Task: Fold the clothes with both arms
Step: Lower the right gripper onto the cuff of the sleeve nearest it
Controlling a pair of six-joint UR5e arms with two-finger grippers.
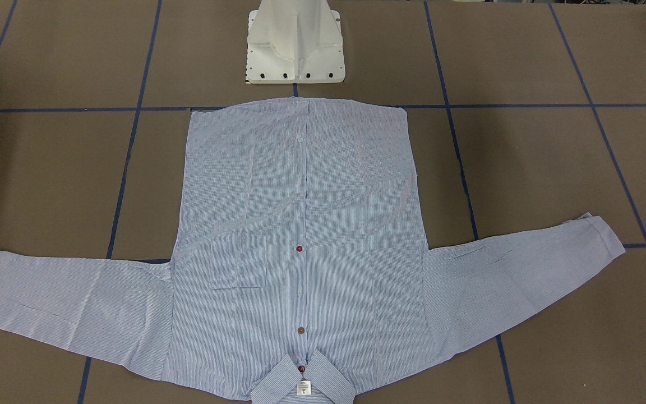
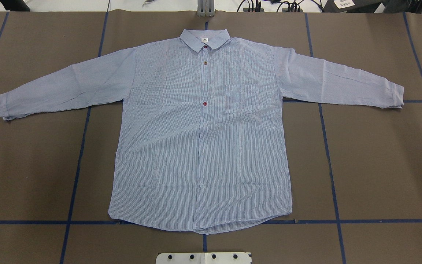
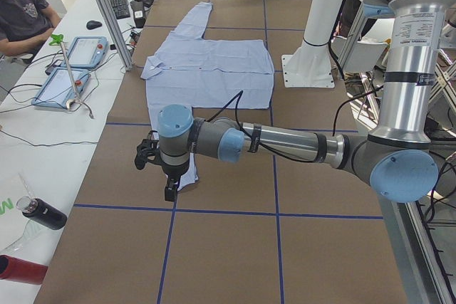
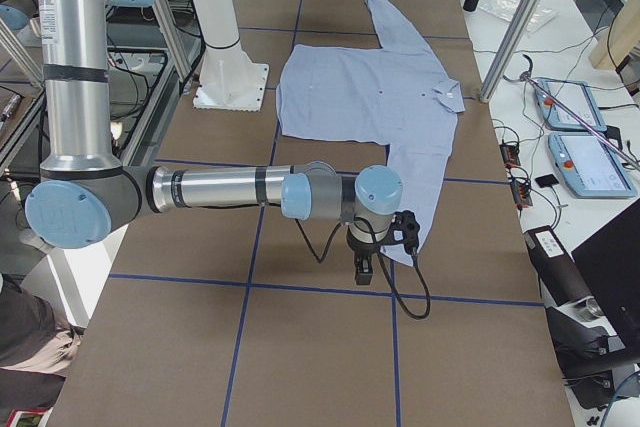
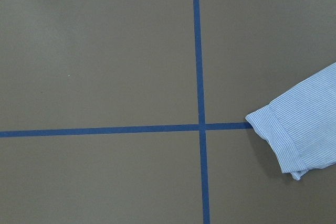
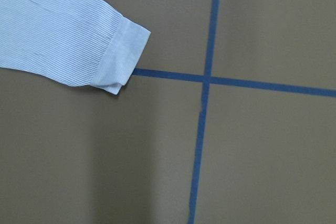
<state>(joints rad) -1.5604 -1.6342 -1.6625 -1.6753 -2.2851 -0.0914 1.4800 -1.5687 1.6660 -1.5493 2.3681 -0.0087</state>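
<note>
tabletop (image 2: 379,165): brown surface marked with a blue tape grid (image 2: 331,176); carries the shirt.
shirt (image 2: 200,146): lies flat and front up at the centre, hem toward the robot's base, collar (image 2: 204,38) at the far edge, both sleeves spread sideways; no fold made yet.
left arm (image 3: 285,144): extended low over the tabletop, wrist above the end of the sleeve on its side.
right arm (image 4: 210,187): mirrored pose above the end of the other sleeve.
left cuff (image 5: 294,135): flat on the tabletop beside a tape crossing, ungripped.
right cuff (image 6: 123,56): flat, one corner slightly doubled under, ungripped.
left jaws: point down near the cuff; open or closed cannot be told.
right jaws: same; state cannot be told.
step in hand: judged as the start, the approach to both cuffs.
next move: likely calls for lowering each wrist onto its cuff, pinching the cloth only, then carrying both sleeves inward together so that the body does not drag.
</note>
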